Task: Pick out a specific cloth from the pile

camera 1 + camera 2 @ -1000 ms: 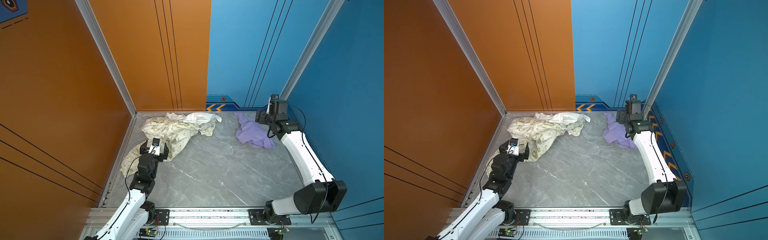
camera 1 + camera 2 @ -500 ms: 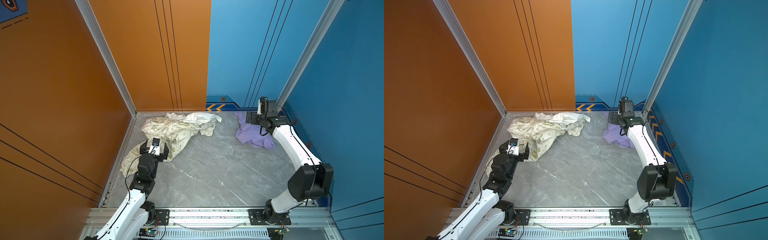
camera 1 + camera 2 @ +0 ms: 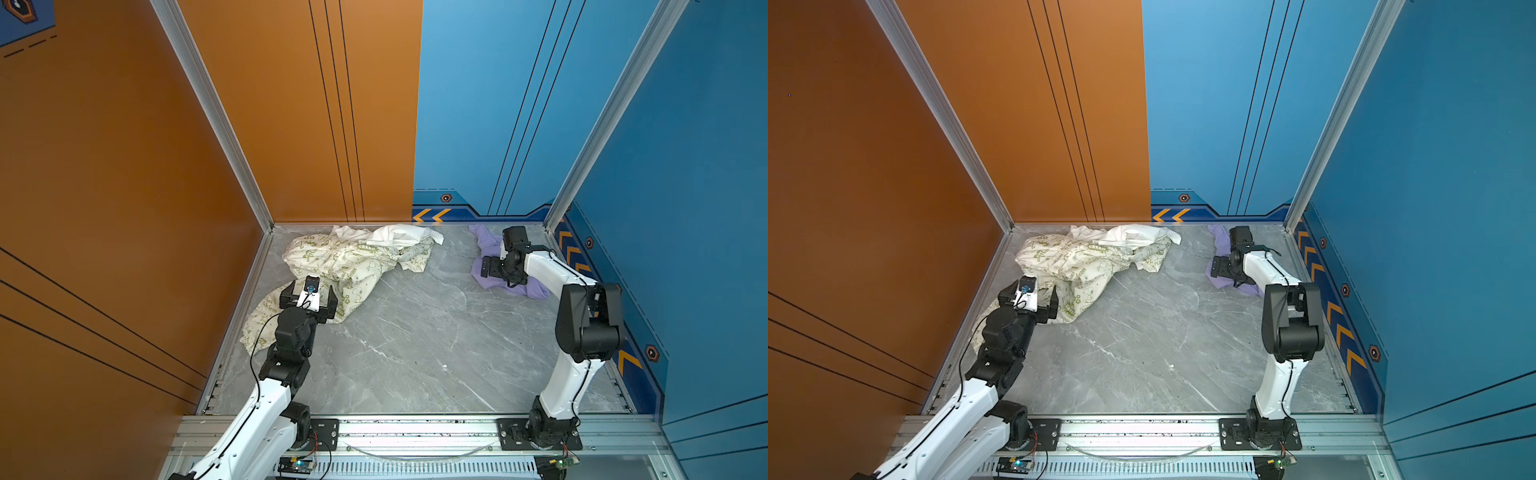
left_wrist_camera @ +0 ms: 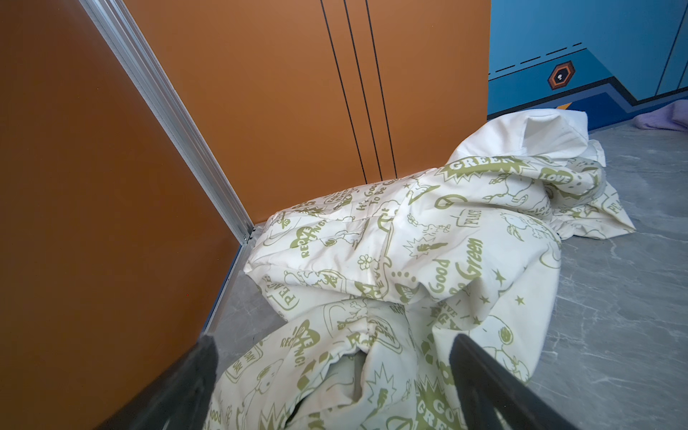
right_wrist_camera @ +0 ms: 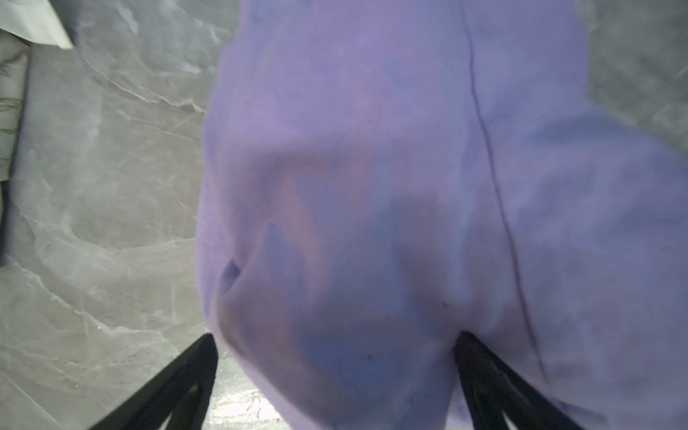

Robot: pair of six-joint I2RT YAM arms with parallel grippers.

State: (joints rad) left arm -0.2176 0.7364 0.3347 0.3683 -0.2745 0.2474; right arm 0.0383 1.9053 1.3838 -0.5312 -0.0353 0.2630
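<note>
The lavender cloth lies crumpled on the grey floor at the back right, apart from the pile. My right gripper hangs low over the cloth's left part, open. In the right wrist view the cloth fills the middle and right, and the open gripper straddles its near edge. My left gripper stands open above the cream printed cloth's near tail, holding nothing. The lavender cloth also shows far off in the left wrist view.
A plain white cloth lies on the back of the pile by the orange wall. Blue walls close the back right and the right side. Bare marble floor spans the middle and front.
The right arm has folded back, and its gripper has come from the back wall leftward and down over the lavender cloth, jaws fully open. The left arm and the cloths have not moved.
</note>
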